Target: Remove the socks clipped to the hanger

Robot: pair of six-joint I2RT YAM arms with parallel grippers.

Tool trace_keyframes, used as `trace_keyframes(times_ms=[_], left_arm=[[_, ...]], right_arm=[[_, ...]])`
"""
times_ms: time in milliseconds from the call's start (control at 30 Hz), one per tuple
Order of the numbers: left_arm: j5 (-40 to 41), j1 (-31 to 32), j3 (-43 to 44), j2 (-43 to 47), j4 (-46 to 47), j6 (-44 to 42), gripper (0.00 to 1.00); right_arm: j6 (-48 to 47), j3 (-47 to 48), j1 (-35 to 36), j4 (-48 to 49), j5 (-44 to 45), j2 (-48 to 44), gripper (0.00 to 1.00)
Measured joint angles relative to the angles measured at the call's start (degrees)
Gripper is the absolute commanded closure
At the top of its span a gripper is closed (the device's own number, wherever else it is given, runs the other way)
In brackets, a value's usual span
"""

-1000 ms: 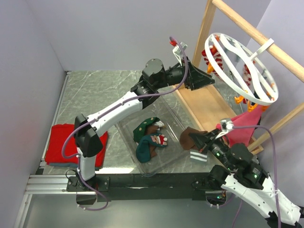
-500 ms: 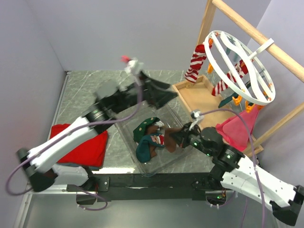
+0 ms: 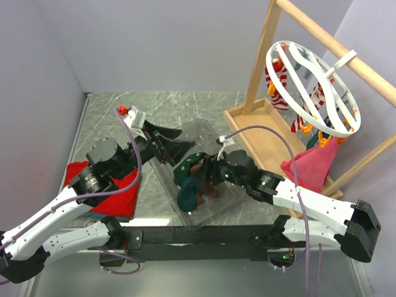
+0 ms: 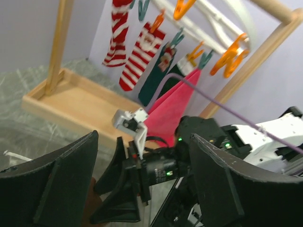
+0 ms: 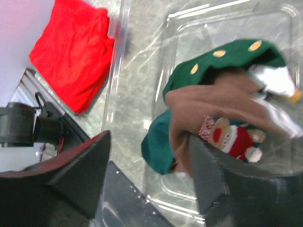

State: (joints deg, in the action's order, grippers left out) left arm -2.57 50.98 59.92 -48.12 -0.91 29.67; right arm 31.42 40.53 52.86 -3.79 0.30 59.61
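Observation:
The white ring hanger (image 3: pixel 312 86) hangs from the wooden rail at the right. Clipped under it are red-and-white striped socks (image 4: pixel 118 33), a dark green sock (image 4: pixel 158 71) and a pink sock (image 3: pixel 309 164). Several loose socks (image 3: pixel 189 179) lie in the clear tray (image 3: pixel 204 133). My right gripper (image 3: pixel 207 175) hovers open just above them. A brown-toed sock (image 5: pixel 222 104) lies on the green ones there, beside the gripper's right finger. My left gripper (image 3: pixel 176 141) is open and empty at the tray's left edge, far from the hanger.
A folded red cloth (image 3: pixel 102 189) lies at the near left, partly under my left arm. The wooden frame's base tray (image 3: pixel 272 139) stands under the hanger. Orange and teal pegs (image 4: pixel 184 7) dangle from the ring. Walls close in at the left and back.
My right gripper moved a short way in from the tray's right side with a brown-toed sock and opened. My left arm pulled back from the hanger to the tray's left edge, opening wider.

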Motion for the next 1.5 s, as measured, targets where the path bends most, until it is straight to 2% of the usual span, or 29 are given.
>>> trace_keyframes(times_ms=[67, 100, 167, 300, 700, 833, 900, 967, 1067, 1233, 1467, 1500], left_arm=[[0.8, 0.0, -1.2, 0.7, -1.3, 0.0, 0.18], [1.0, 0.0, -1.7, 0.9, -1.6, 0.1, 0.18], [0.9, 0.0, -1.8, 1.0, -1.7, 0.4, 0.19], [-0.2, 0.0, -1.8, -0.3, 0.4, 1.5, 0.21], [-3.5, 0.0, -3.8, -10.4, 7.3, 4.2, 0.23], [-4.2, 0.0, -4.0, -14.9, 12.2, 4.9, 0.16], [-4.4, 0.0, -3.8, -18.7, 15.3, 4.8, 0.01], [-4.8, -0.4, -3.0, -23.6, 17.4, 4.2, 0.01], [-6.3, -1.6, 1.4, -32.5, 19.5, 3.4, 0.01], [-8.7, -4.4, 15.5, -48.2, 24.5, -2.7, 0.02], [-11.4, -7.4, 30.8, -64.0, 34.9, -7.0, 0.01], [-11.6, -7.7, 32.2, -65.7, 36.3, -7.1, 0.03]], right_arm=[[0.2, 0.0, 1.6, -0.3, 1.0, 0.3, 0.09], [0.5, 0.0, 2.5, -0.6, 1.8, 0.2, 0.03], [0.7, 0.0, 3.9, -1.5, 3.2, -0.3, 0.01], [2.0, -1.1, 5.7, -4.6, 6.2, -5.4, 0.00], [5.5, -2.4, 8.4, -18.8, 9.4, -30.7, 0.00], [5.9, -2.6, 8.4, -21.8, 9.5, -38.7, 0.00], [6.3, -2.6, 8.4, -23.2, 10.2, -40.8, 0.00], [6.7, -3.0, 8.4, -24.4, 11.1, -41.9, 0.00], [7.8, -4.6, 8.4, -25.4, 11.9, -43.3, 0.00], [9.9, -7.7, 8.4, -26.1, 12.2, -45.3, 0.01], [11.0, -7.8, 8.5, -28.8, 12.8, -47.6, 0.01], [11.0, -7.8, 8.5, -29.4, 12.9, -48.3, 0.00]])
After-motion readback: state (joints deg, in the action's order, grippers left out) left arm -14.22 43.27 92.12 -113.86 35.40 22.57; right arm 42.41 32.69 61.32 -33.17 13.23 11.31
